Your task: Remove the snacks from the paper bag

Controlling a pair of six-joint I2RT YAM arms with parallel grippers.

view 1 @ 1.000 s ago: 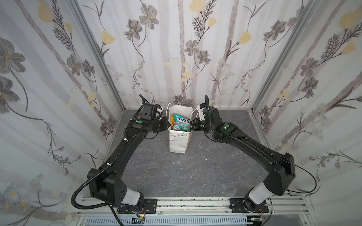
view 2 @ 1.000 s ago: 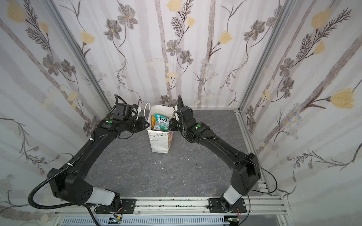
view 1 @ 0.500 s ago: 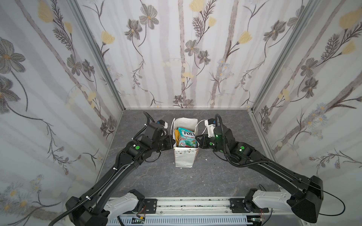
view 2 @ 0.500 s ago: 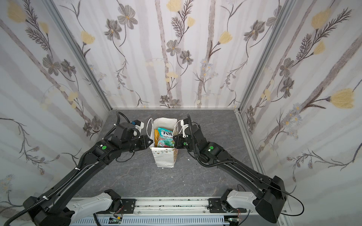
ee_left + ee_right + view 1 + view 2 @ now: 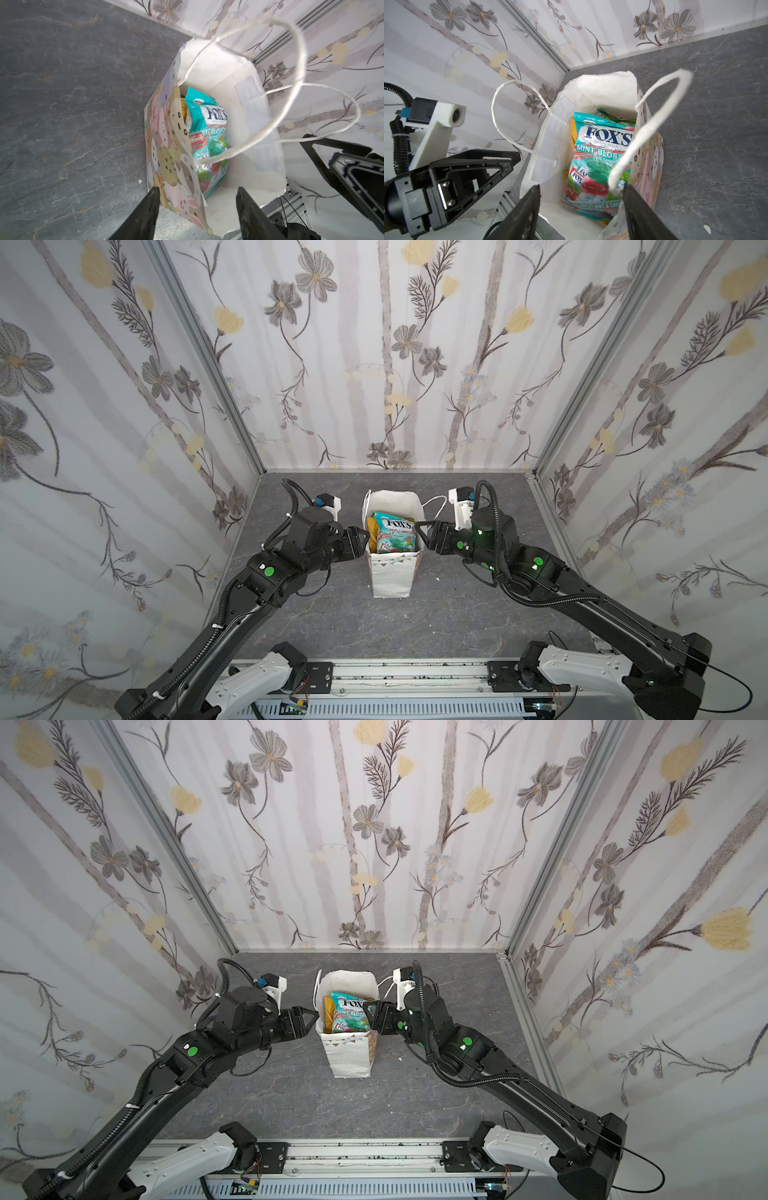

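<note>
My L gripper (image 5: 197, 190) & R gripper (image 5: 581, 186) spread beside paper bag (image 5: 390, 578); cord handle (image 5: 675, 75) crosses mouth; FOX'S pkt (image 5: 600, 149) hides other snacks (image 5: 610, 116).

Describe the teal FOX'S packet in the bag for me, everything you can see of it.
The teal FOX'S packet is a glossy, crinkled foil pouch, sealed, printed "Mint Blossom" with red and green candies. It stands on end inside the paper bag, leaning, label facing the opening. A yellow-orange packet presses one side; a green packet sits behind its top edge. Nothing holds it.
</note>
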